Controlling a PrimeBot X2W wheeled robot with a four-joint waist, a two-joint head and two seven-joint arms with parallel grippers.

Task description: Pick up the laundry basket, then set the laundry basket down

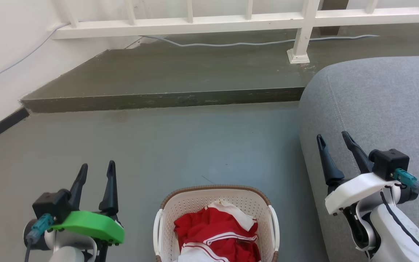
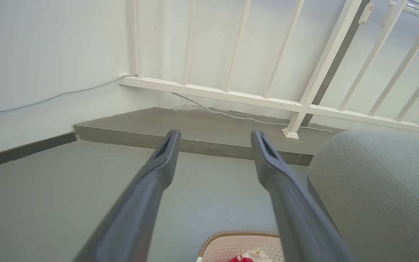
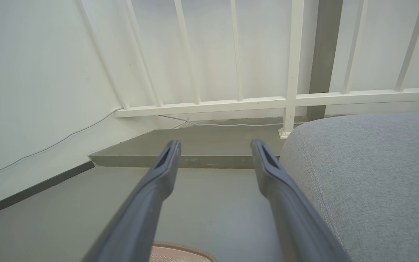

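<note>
Squarely upright, laundry basket (image 1: 195, 202), handles (image 1: 275, 227) left and right (length cropped)

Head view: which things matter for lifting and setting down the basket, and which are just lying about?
Job:
laundry basket
left gripper, open, clear of the basket
right gripper, open, clear of the basket

Just there:
red and white clothes, inside the basket
grey sofa
cable
white railing
step

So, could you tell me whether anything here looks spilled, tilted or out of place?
Nothing stands out. The laundry basket sits upright on the floor, with the red and white clothes inside it.
</note>
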